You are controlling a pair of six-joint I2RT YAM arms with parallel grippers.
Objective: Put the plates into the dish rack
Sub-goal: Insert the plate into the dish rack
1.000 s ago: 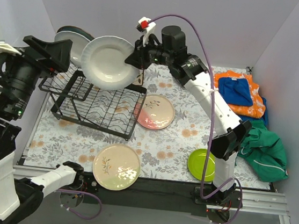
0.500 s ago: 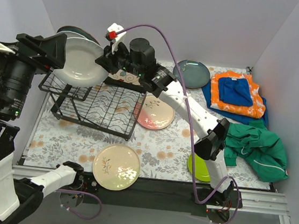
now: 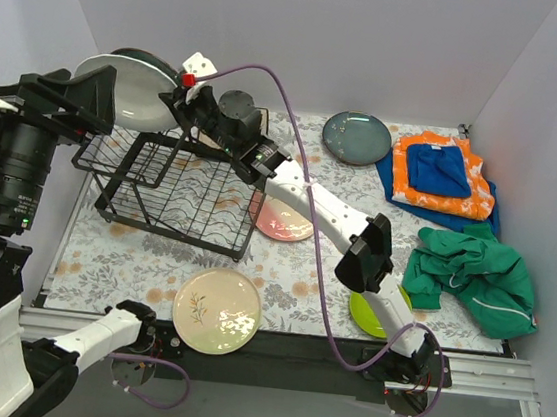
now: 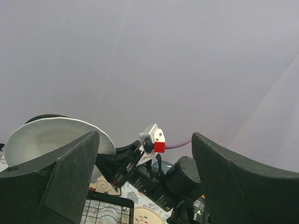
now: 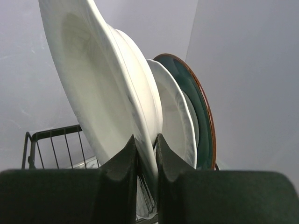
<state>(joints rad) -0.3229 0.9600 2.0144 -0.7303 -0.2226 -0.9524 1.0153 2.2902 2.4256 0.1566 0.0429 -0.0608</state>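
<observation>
My right gripper is shut on the rim of a white deep plate. It holds the plate on edge over the far left end of the black wire dish rack. Just behind it in the rack stand a second white plate and a dark plate. My left gripper hangs open and empty, raised beside the rack's left end. On the mat lie a pink-cream plate, a cream sprig plate, a dark blue-grey plate and a lime green plate, half hidden by my right arm.
A stack of orange and blue cloths and a crumpled green cloth lie at the right edge. Grey walls close in the back and both sides. My right arm stretches diagonally over the rack's right end and the pink-cream plate.
My right arm has swung left with the white plate, from above the rack's right end to its far left end by the standing plates. My left arm has barely moved.
</observation>
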